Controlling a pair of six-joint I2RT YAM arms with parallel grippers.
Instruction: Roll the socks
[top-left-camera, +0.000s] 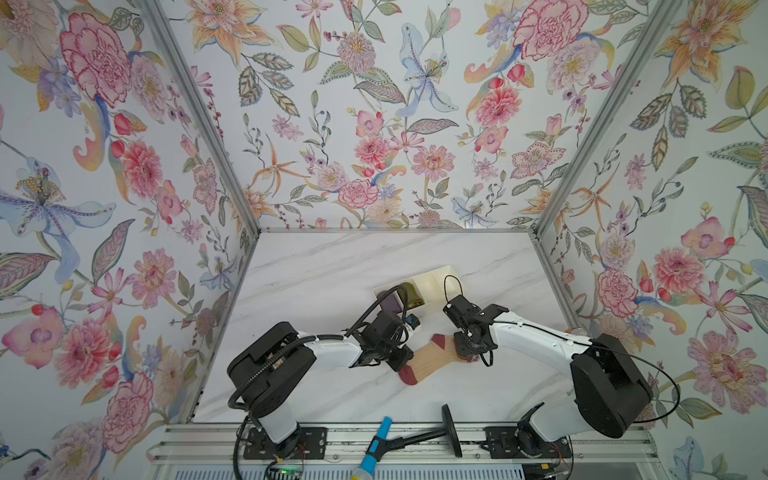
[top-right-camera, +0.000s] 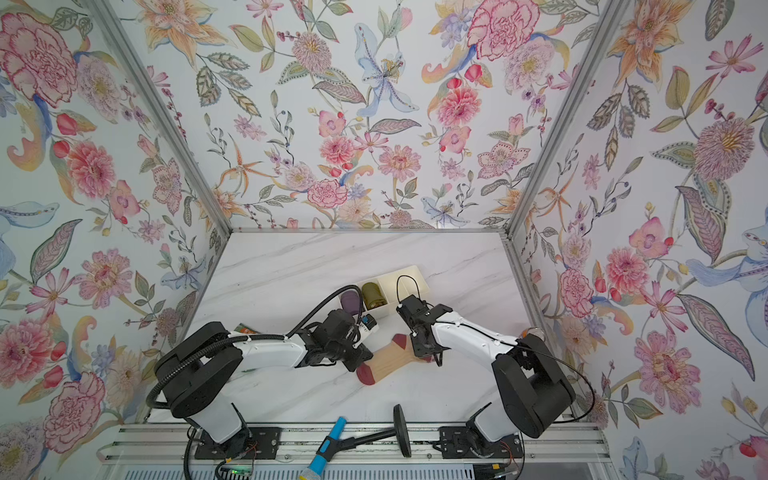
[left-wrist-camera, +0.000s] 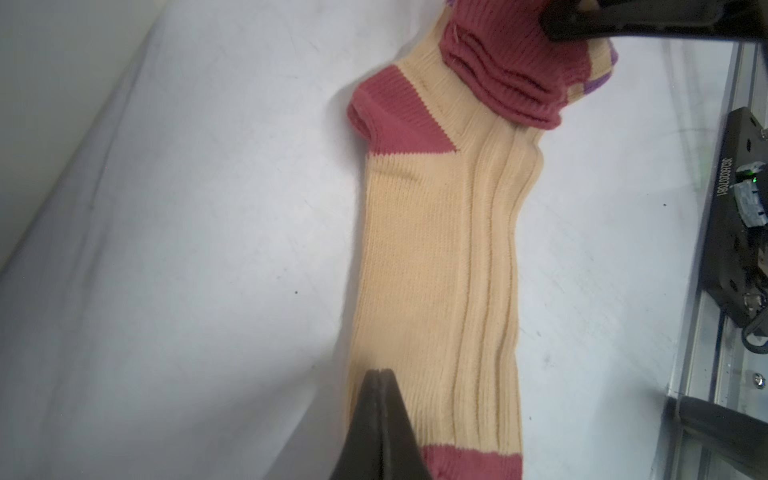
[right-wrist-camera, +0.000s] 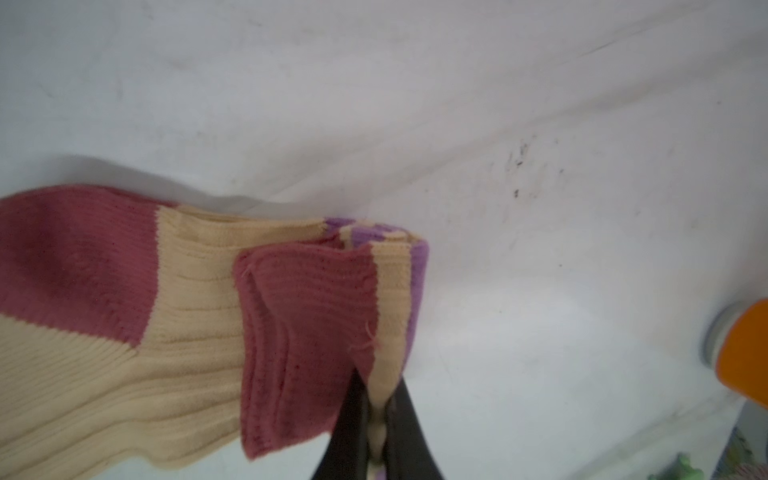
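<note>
The socks (top-left-camera: 432, 359) (top-right-camera: 392, 361) lie flat near the middle of the marble table, peach with maroon toe and heel. In the right wrist view the maroon cuff (right-wrist-camera: 307, 324) is folded back over the leg, and purple stripes show at the fold. My right gripper (right-wrist-camera: 379, 386) (top-left-camera: 469, 353) is shut on that folded cuff end. My left gripper (left-wrist-camera: 379, 370) (top-left-camera: 401, 365) is shut with nothing between its jaws. Its tips rest on the socks' (left-wrist-camera: 436, 249) foot near the maroon toe band. The right arm partly hides the cuff end of the socks in both top views.
A white compartment tray (top-left-camera: 432, 282) stands behind the socks and holds a purple roll (top-left-camera: 390, 303) and an olive roll (top-left-camera: 411, 293). A blue-handled tool (top-left-camera: 376, 444) and a black disc stand (top-left-camera: 451, 428) lie on the front rail. An orange object (right-wrist-camera: 744, 349) sits near the right gripper.
</note>
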